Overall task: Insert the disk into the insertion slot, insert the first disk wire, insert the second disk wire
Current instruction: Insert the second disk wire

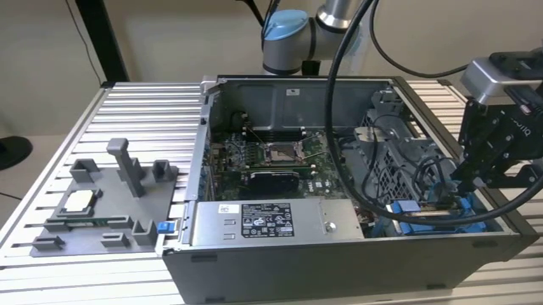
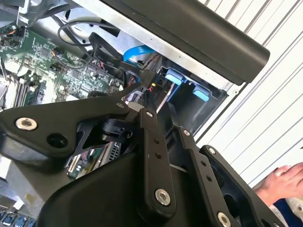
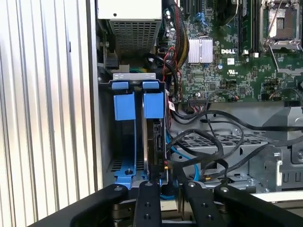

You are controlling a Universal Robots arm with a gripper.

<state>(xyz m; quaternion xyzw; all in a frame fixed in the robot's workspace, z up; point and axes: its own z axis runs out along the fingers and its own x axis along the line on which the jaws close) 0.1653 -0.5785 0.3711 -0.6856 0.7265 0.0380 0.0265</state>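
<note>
**Ops:** While you hang over the case [image 1: 339, 267], quick status: where's the disk?

**Me:** The disk [image 3: 154, 142] is in the insertion slot [image 3: 134, 76], standing on edge. Its blue carrier tab [image 3: 150, 85] sits at the bay's rim, with a second blue tab [image 3: 120, 85] just beside it.

**Ops:** Where's that in the exterior view?

**Me:** The bay is at the case's 4 o'clock corner. From the bay, the power-supply box [image 1: 263, 219] lies at 9 o'clock and the motherboard [image 1: 271, 159] at about 10 o'clock.

**Ops:** Grip state?

**Me:** My fingers [image 1: 469, 173] reach down into that corner, right at the disk's near end. They're driven shut, but I can't tell whether they're clamped on anything. In both wrist views the tips show beyond my own linkage.

**Ops:** Wires?

**Me:** Black wires [image 3: 214, 114] and a blue wire [image 3: 191, 163] loop just beside the disk. I can't tell whether either is seated in it.

**Ops:** Anything else around?

**Me:** The case stands on the slatted table [image 1: 127, 114]. A grey fixture [image 1: 102, 210] sits at 9 o'clock from the case, well apart from me. In the second wrist view a person's hand [image 2: 284, 182] shows over the table slats, apart from the bay.
</note>
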